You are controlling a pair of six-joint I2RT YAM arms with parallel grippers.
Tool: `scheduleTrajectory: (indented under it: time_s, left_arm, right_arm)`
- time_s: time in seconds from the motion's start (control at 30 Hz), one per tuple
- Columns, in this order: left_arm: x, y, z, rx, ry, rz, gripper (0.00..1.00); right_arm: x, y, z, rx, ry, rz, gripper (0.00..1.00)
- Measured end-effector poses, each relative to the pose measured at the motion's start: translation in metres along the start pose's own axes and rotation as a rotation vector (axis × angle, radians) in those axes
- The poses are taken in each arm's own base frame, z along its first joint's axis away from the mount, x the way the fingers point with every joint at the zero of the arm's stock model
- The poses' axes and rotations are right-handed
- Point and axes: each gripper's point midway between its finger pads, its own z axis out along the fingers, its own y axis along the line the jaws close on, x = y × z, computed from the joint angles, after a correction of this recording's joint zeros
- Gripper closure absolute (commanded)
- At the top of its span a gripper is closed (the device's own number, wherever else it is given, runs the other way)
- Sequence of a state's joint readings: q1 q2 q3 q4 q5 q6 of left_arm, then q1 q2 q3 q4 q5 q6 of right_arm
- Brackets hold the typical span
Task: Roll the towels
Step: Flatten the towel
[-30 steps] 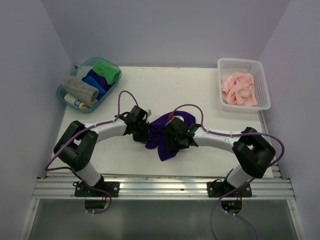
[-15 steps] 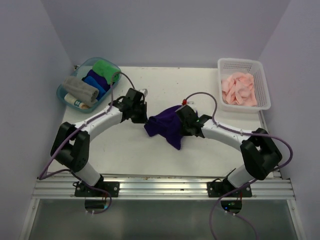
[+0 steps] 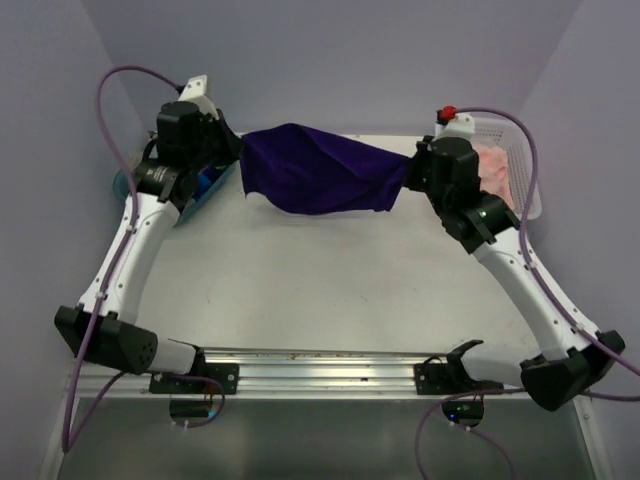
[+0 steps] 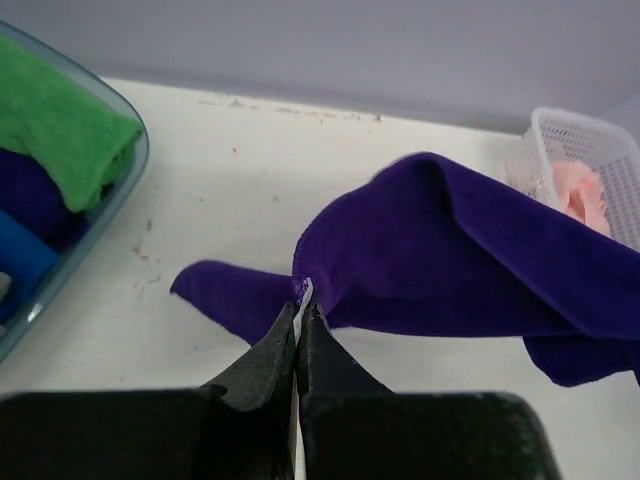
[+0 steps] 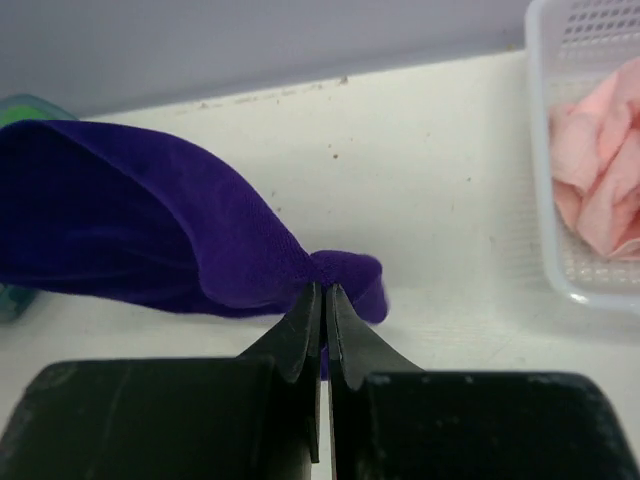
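Note:
A dark purple towel (image 3: 318, 168) hangs stretched in the air between both arms, over the far half of the table. My left gripper (image 3: 238, 150) is shut on its left corner (image 4: 303, 292), where a small white tag shows. On the other side my right gripper (image 3: 408, 170) is shut on the right corner (image 5: 325, 283). The cloth sags in the middle. Pale pink towels (image 3: 495, 165) lie in the white basket (image 3: 533, 190) at the far right. A green rolled towel (image 4: 60, 125) lies in the blue tub; the grey one is hidden behind my left arm.
The blue tub (image 3: 205, 190) sits at the far left, mostly behind my left arm, holding green, purple and blue rolls (image 4: 25, 200). The white table (image 3: 320, 290) ends at a metal rail (image 3: 320, 375) at the near edge. Lilac walls close in three sides.
Both arms have risen and swung apart toward the far corners. The purple towel went from a bunched heap on the table to a sheet stretched in the air. The right gripper closed on its corner.

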State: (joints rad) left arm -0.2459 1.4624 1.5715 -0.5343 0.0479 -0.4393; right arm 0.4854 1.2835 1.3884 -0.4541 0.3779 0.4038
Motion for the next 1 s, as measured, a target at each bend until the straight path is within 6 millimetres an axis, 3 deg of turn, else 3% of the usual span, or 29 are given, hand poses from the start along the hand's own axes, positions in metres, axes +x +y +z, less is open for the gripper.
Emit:
scheduleTrajectory:
  time_s: [0.1, 0.2, 0.23, 0.27, 0.3, 0.37, 0.4, 0.5, 0.57, 0.63, 0.8, 0.9, 1.0]
  left_arm:
    - [-0.026, 0.004, -0.051, 0.003, -0.126, 0.008, 1.0]
    - [-0.018, 0.011, -0.08, -0.001, -0.175, 0.005, 1.0]
    - [-0.008, 0.015, -0.086, 0.0, -0.187, 0.005, 1.0]
    - [0.009, 0.022, -0.088, -0.01, -0.169, 0.001, 0.93]
    - [0.029, 0.03, -0.088, -0.024, -0.144, -0.006, 0.51]
    - [0.078, 0.052, -0.076, -0.07, -0.056, -0.032, 0.16]
    - [0.106, 0.064, -0.066, -0.102, 0.014, -0.05, 0.03]
    - [0.18, 0.095, -0.039, -0.207, 0.242, -0.092, 0.04]
    - [0.214, 0.109, -0.031, -0.263, 0.361, -0.107, 0.07]
    - [0.222, 0.114, -0.031, -0.288, 0.39, -0.112, 0.15]
    - [0.215, 0.119, -0.034, -0.336, 0.35, -0.135, 0.3]
    - [0.22, 0.129, -0.035, -0.4, 0.352, -0.157, 0.31]
    - [0.237, 0.14, -0.035, -0.462, 0.384, -0.19, 0.32]
  right_arm:
    - [-0.016, -0.017, -0.032, 0.007, -0.075, 0.026, 1.0]
    - [0.003, -0.042, -0.053, 0.044, -0.083, 0.035, 0.99]
    - [0.017, -0.051, -0.056, 0.06, -0.073, 0.035, 0.91]
    - [0.038, -0.061, -0.058, 0.086, -0.041, 0.031, 0.72]
    - [0.06, -0.072, -0.058, 0.113, -0.003, 0.029, 0.58]
    - [0.11, -0.094, -0.054, 0.179, 0.099, 0.005, 0.37]
    - [0.135, -0.104, -0.053, 0.213, 0.16, -0.008, 0.34]
    - [0.193, -0.127, -0.056, 0.297, 0.331, -0.06, 0.32]
    - [0.205, -0.133, -0.06, 0.321, 0.375, -0.072, 0.31]
    - [0.2, -0.131, -0.06, 0.318, 0.365, -0.066, 0.31]
    - [0.186, -0.118, -0.055, 0.275, 0.349, -0.039, 0.34]
    - [0.199, -0.109, -0.052, 0.238, 0.398, -0.018, 0.34]
    - [0.226, -0.104, -0.051, 0.204, 0.476, 0.012, 0.36]
